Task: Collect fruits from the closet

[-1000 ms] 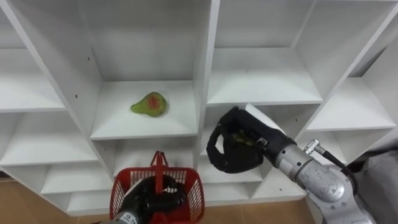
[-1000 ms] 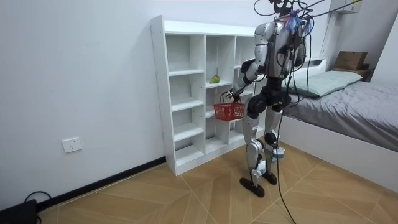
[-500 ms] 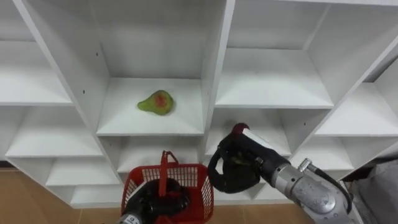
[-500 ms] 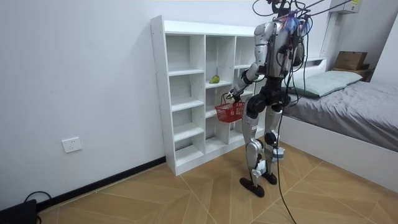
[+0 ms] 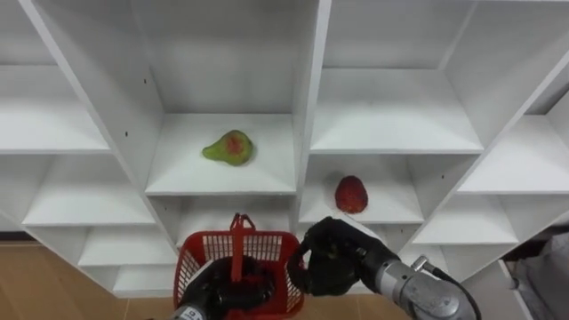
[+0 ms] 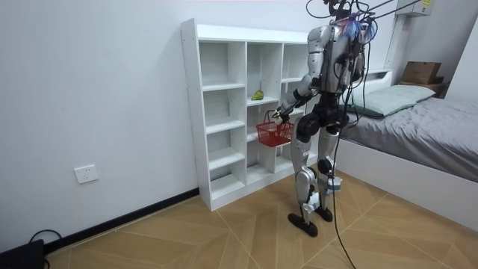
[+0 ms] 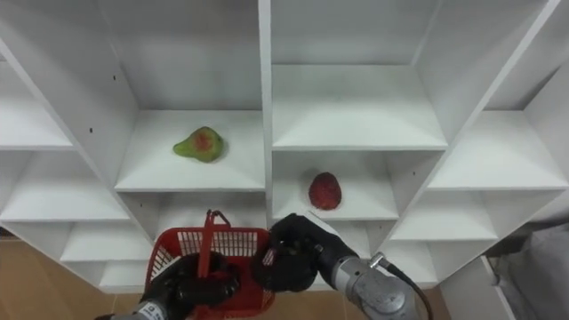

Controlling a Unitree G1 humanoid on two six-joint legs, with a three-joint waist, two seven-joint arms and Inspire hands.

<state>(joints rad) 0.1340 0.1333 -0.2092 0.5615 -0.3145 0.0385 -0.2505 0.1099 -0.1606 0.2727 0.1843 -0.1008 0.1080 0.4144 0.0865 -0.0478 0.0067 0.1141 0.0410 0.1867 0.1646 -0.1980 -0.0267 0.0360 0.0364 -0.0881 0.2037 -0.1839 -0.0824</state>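
Green fruit (image 5: 228, 148), red-blushed: on closet shelf (image 5: 187, 173), above and beyond left robot hand (image 5: 227, 289). Red fruit (image 5: 351, 194): lower shelf, just above right robot hand (image 5: 331, 258). Left robot hand clamped on red basket (image 5: 267, 242) handle. Right robot hand at basket's right rim; whether it grips anything cannot be told. Risk: the hanging basket may swing, so a released fruit could miss it.

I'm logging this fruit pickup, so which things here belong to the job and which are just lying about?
Job: green pear; red fruit; red basket held by left hand; right hand at its rim; white closet.
Lying about: bed; cardboard box; wall socket.
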